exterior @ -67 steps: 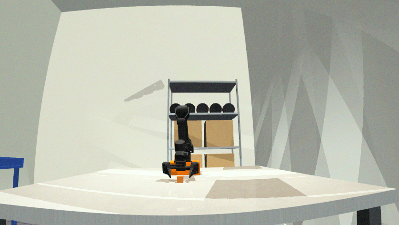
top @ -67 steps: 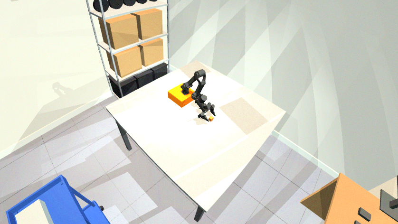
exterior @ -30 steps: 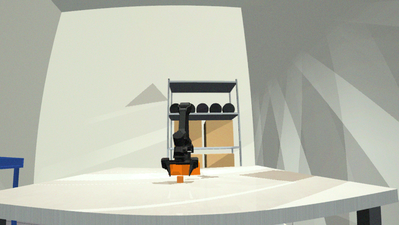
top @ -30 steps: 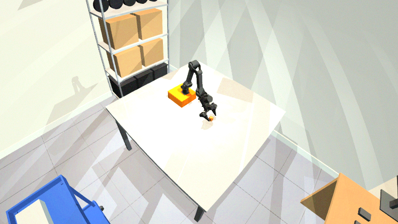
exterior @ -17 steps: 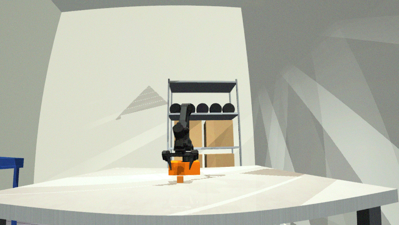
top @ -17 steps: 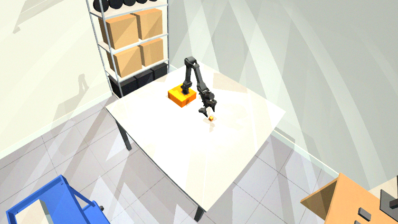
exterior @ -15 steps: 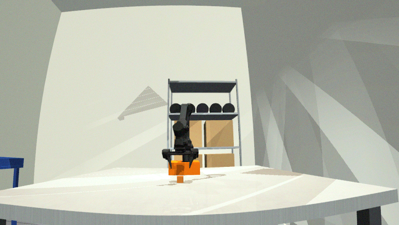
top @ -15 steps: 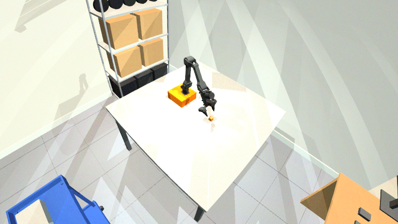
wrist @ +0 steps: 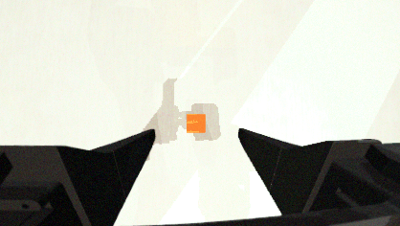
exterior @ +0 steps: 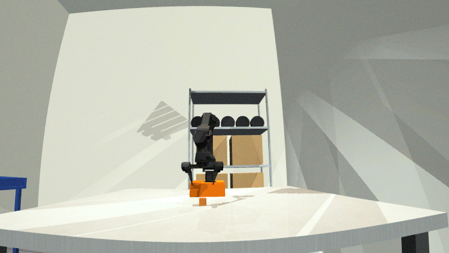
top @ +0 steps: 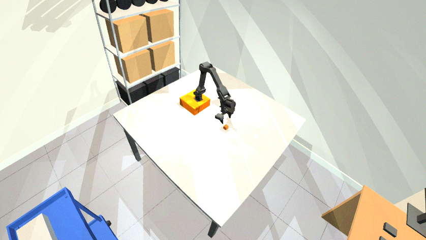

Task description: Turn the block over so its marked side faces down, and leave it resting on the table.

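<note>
Fingers spread wide and holding nothing, a black gripper [top: 225, 119] [exterior: 202, 184] [wrist: 197, 132] hangs above a small orange block [top: 225, 126] [exterior: 202, 201] [wrist: 196, 124] resting on a white table [top: 208, 167] [exterior: 251, 223] [wrist: 287, 57]. Faint yellowish marks streak the block's square upper face; behind it sits a larger orange box [top: 194, 109] [exterior: 216, 190] beneath the arm.

Orange block: resting on tabletop

Small orange cube-shaped block [top: 225, 126] [exterior: 202, 201] [wrist: 195, 123] sat flat on one face on the white table [top: 190, 154] [exterior: 251, 220] [wrist: 57, 72], upright, untilted. Wrist view, from above: upper face plain orange for the most part, with thin, broken yellowish flecks near one side and along one edge. Exterior view: side face plain orange. Whether the marked side faced down could not be determined.
</note>
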`<state>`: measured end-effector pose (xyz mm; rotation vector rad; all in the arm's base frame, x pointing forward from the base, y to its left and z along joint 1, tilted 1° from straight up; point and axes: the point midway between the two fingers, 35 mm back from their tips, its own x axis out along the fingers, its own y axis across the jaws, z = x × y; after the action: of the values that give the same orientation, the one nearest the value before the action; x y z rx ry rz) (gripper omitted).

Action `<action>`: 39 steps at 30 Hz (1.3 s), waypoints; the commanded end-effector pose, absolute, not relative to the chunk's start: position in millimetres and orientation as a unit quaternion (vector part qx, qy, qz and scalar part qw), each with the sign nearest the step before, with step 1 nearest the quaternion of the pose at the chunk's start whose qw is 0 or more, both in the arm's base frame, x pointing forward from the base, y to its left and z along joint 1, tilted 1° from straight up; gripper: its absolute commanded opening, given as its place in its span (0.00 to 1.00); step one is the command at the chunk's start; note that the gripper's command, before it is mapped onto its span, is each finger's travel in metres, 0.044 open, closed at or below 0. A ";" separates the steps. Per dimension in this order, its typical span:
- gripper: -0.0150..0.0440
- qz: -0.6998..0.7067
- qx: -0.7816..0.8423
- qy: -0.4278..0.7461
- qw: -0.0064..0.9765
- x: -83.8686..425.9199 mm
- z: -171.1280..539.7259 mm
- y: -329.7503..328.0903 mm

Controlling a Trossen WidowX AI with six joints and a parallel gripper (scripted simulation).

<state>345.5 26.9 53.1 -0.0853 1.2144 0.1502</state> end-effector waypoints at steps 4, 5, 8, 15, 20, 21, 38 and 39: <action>1.00 0.062 -0.052 0.679 0.730 360.3 64.5 28.5; 1.00 0.062 -0.053 0.685 0.724 360.8 65.4 28.6; 1.00 0.062 -0.054 0.687 0.722 361.0 65.7 28.6; 1.00 0.062 -0.054 0.687 0.722 361.3 62.9 28.7; 1.00 0.062 -0.054 0.687 0.722 362.6 30.6 29.2; 1.00 0.062 -0.054 0.687 0.722 362.6 30.6 29.2; 1.00 0.062 -0.054 0.687 0.722 364.5 4.9 30.0; 1.00 0.062 -0.053 0.687 0.722 364.6 3.3 30.0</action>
<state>366.4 30.5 12.2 -0.1184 1.5065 0.1419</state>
